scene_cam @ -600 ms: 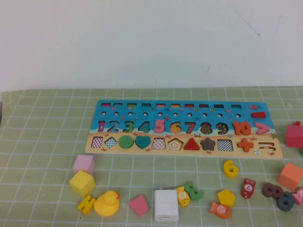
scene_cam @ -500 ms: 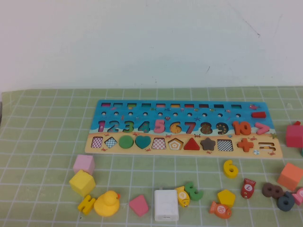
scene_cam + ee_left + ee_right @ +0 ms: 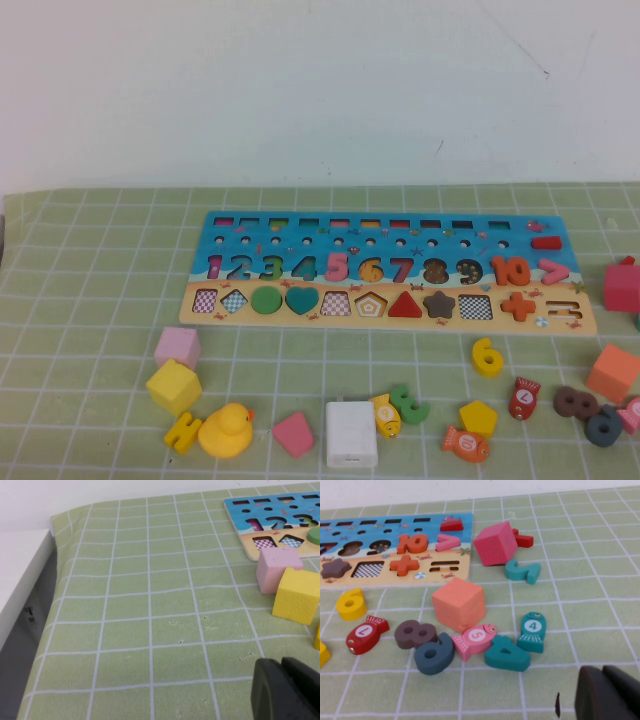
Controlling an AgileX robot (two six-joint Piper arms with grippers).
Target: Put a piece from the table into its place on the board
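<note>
Board: the long flat wooden puzzle board (image 3: pixel 390 275) lies on the green checked tablecloth (image 3: pixel 100 280), far side of the loose pieces. Its recesses already hold a green circle (image 3: pixel 266 300), a teal heart (image 3: pixel 301 299), a red triangle (image 3: pixel 404 305), a brown star (image 3: pixel 438 304) and an orange plus (image 3: pixel 517 306); the square recesses beside them show checkered bottoms. Near the front edge lie a white box (image 3: pixel 351 433), a yellow rubber duck (image 3: pixel 226 431), a yellow cube (image 3: pixel 174 387), a pink cube (image 3: pixel 177 347), a yellow pentagon piece (image 3: pixel 478 417) and a yellow digit six (image 3: pixel 487 357). Left of the board the cloth is free. The left gripper (image 3: pixel 285 690) is low over the cloth near the cubes, the right gripper (image 3: pixel 607 692) low near a teal digit four (image 3: pixel 507 655); their jaws are shut on nothing.
</note>
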